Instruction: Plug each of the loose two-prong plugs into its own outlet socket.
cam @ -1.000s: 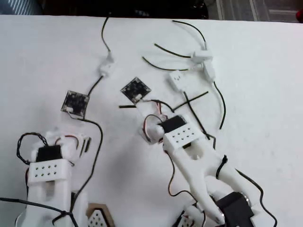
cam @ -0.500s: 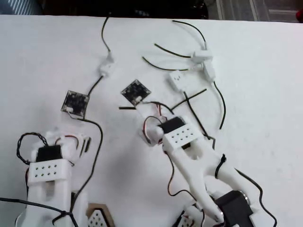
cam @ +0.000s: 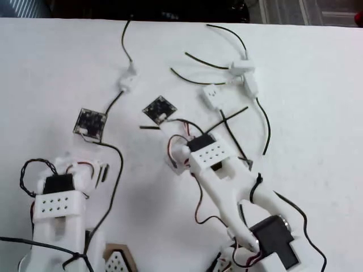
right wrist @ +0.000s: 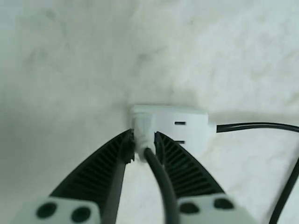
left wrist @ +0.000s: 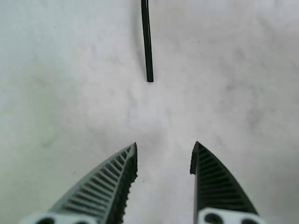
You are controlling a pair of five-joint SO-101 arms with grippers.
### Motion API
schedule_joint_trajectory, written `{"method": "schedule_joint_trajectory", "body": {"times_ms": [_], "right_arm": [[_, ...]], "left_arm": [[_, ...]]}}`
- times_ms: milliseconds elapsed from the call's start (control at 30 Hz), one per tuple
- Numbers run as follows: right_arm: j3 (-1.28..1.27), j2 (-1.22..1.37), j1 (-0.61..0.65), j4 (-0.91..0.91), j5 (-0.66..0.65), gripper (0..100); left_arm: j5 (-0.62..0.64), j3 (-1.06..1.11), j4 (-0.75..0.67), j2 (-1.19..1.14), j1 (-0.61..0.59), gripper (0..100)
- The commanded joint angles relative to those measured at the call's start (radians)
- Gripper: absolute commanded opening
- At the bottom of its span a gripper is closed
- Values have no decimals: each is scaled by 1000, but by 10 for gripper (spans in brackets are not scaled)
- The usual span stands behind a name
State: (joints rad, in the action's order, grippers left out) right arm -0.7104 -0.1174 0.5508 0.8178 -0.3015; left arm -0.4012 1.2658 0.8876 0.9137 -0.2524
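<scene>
One white plug [right wrist: 142, 126] sits close by the white socket block [right wrist: 187, 123] mid-counter, clenched in the right pincer [right wrist: 144, 136], likely so it can be pushed straight home, while the left pincer [left wrist: 163, 156] hangs released over the counter [left wrist: 56, 70], near left.

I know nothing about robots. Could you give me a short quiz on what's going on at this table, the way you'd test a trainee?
1. True or false: the left hand is shut.
2. What is the right hand shut on?
A) a white plug with a black cable
B) a dark circuit board
C) nothing at all
3. Fill in the blank: the white outlet socket just beyond the right hand shows two dark ____ on its face.

Key: 1 false, it is open over the bare table. 2 A. 3 slots.
</scene>
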Motion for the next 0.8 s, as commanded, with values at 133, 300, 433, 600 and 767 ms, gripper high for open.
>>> {"method": "schedule_joint_trajectory", "body": {"times_ms": [133, 300, 433, 600, 767], "right_arm": [[2, 38, -8, -8, -9, 17], [38, -36, -16, -1, -3, 17], [81, -156, -15, -1, -3, 17], [180, -193, -10, -10, -2, 17], [247, -173, 15, -88, -8, 17]], "left_arm": [[-11, 2, -15, 13, -5, 195], [-11, 12, -18, 16, -4, 195], [-11, 26, -44, 18, -4, 195], [-11, 26, -44, 18, -5, 195], [-11, 26, -44, 18, -5, 195]]}}
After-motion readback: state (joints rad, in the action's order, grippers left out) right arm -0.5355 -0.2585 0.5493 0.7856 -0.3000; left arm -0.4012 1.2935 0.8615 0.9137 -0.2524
